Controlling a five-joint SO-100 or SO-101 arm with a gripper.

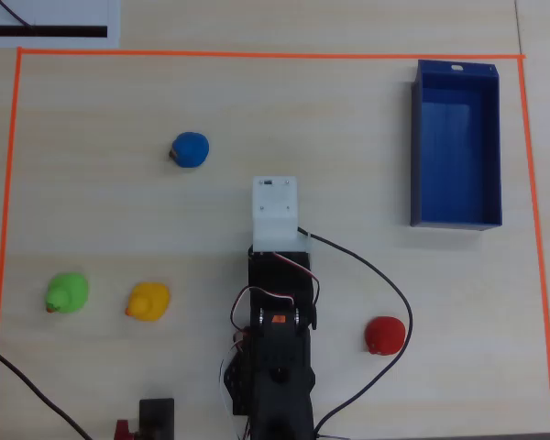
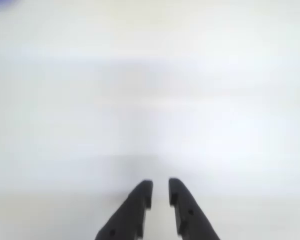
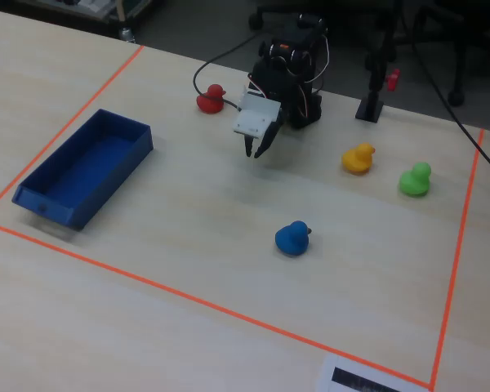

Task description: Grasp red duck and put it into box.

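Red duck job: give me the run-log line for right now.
gripper: nearly shut, empty, above bare table | red duck: on table, ungrasped, beside arm base | box: empty | stage: pre-grasp

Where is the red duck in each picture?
Overhead view: the red duck sits low on the right, beside the arm's base.
Wrist view: not in it; only bare table and the jaws show.
Fixed view: the red duck sits near the top, left of the arm.
Shared landmark: the blue box.

The arm [image 1: 280, 353] is black, with a white block [image 1: 275, 213], thin wires and black pointed fingers [image 2: 135, 210].
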